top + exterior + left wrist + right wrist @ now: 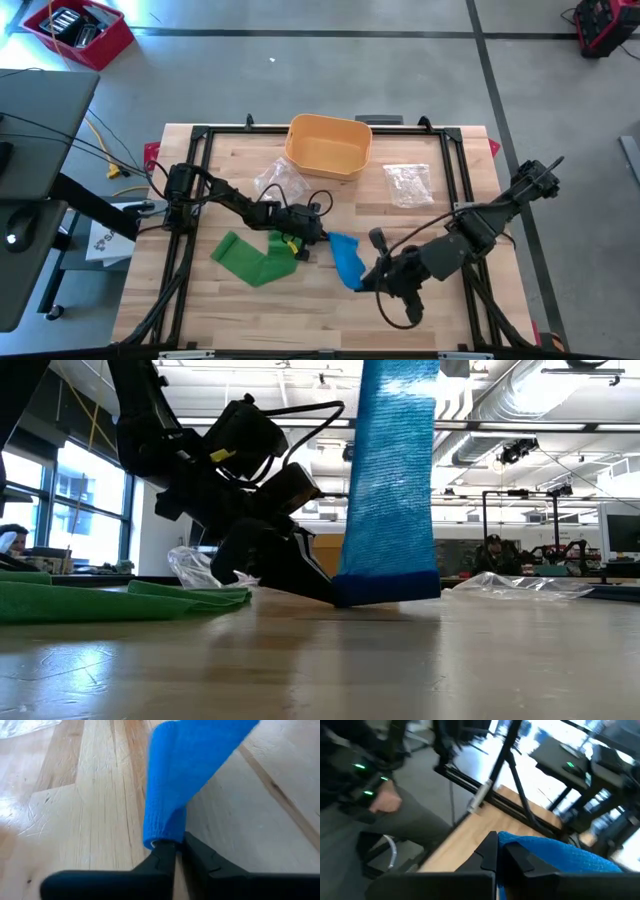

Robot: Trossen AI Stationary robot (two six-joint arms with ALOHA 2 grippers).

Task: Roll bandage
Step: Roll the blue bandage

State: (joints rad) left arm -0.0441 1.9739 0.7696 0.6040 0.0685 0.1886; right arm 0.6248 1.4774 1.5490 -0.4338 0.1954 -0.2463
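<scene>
Down by the near edge of the bench [330,325], right of centre, the right gripper [362,282] has its jaws clamped on one end of the blue bandage [345,258] and holds the strip up off the wood, so that in the low view it hangs as a taut band with its lower end on the bench. At that lower end, near the middle of the bench, the left gripper [318,236] comes in low, jaws pressed together on the rolled end of the bandage, where the cloth is curled into a short tube right at the fingertips [165,855]. So the rolling looks to be at its start: one end pinned, the other held tight, only a little cloth wound. The next move, I judge, calls for the left gripper to turn that tube over along the strip while the right gripper keeps tension and feeds cloth down; slack would let the roll go loose. Beside the left gripper, toward the left edge, a green bandage [252,258] lies loosely spread. Farther back sit two clear plastic bags [408,184], and at the far edge, a yellow tub [328,147].
</scene>
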